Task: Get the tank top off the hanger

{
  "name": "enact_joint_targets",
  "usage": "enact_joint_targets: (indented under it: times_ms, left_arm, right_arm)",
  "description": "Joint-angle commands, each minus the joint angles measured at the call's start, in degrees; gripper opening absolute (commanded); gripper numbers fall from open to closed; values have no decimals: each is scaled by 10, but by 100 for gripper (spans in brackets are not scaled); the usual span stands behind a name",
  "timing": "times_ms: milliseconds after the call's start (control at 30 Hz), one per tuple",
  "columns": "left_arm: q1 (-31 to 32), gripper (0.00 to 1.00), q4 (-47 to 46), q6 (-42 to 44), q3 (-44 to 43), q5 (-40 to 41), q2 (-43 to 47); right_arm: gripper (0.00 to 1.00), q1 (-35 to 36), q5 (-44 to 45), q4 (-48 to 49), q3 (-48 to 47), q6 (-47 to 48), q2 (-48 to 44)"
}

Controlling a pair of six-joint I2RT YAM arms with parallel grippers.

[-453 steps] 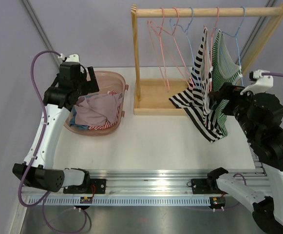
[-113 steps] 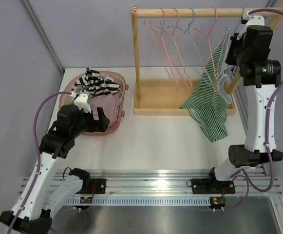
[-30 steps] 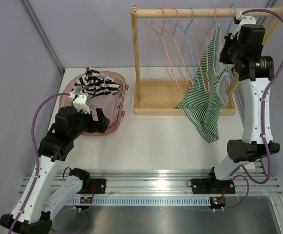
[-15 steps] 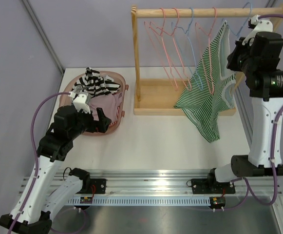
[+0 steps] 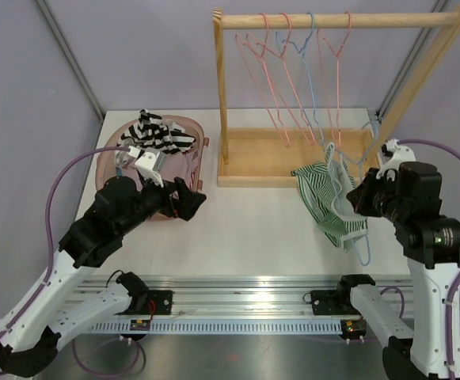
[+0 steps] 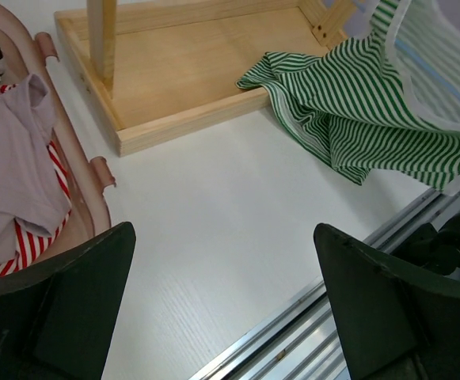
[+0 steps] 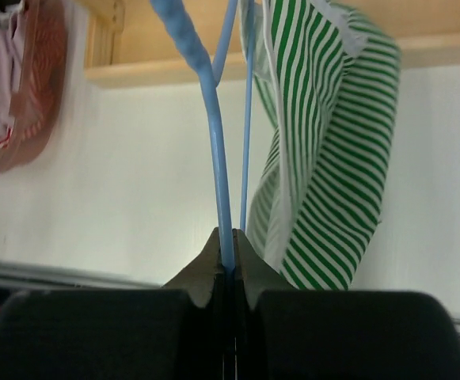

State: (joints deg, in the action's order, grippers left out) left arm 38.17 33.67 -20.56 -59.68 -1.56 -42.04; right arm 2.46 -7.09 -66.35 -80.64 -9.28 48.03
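Observation:
The green-and-white striped tank top hangs on a blue hanger that is off the rail and low over the table's right side. My right gripper is shut on the hanger's wire. The right wrist view shows the jaws pinched on the blue hanger, with the tank top draped just right of it. My left gripper is open and empty left of centre. From its wrist view the gripper faces the tank top, whose hem lies on the table by the rack base.
The wooden rack carries several bare pink and blue hangers above its base tray. A pink basket of clothes, with a black-and-white striped top on it, stands at the left. A metal rail runs along the near edge.
My right arm came down from the rail with the blue hanger and tank top, now low over the table. My left arm swung right, away from the basket.

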Motion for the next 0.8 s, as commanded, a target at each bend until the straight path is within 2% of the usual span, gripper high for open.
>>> enact_joint_targets:
  times_ms: [0,167,200,267,367,400,500,633,767]
  left_arm:
    - [42,99,-63,-26,21,85,11]
    - [123,99,-67,-24,24,161,6]
    - [134,99,-69,-22,25,186,6]
    - [167,99,-81,-20,27,207,1]
    - [203,99,-104,-18,29,236,-13]
    - [222,99,-110,-14,28,249,-20]
    - [274,99,-127,2,14,294,-53]
    - [339,99,-126,31,-25,373,-103]
    - [353,99,-107,40,-68,403,-144]
  right_arm:
    - [0,28,-92,13,50,-28,-57]
    - [0,131,-84,-47,105,-62,-106]
    - [0,150,-146,-58,117,-45,-113]
    - [0,168,-192,-51,135,-47,-137]
    - [0,171,-246,-26,153,-47,-156]
    - [0,171,-296,-17,155,-47,-158]
    - [0,171,-372,22,136,-48,-139]
    - [0,171,-413,53,82,-46,-94]
    - [0,171,-446,89,37,-51,-51]
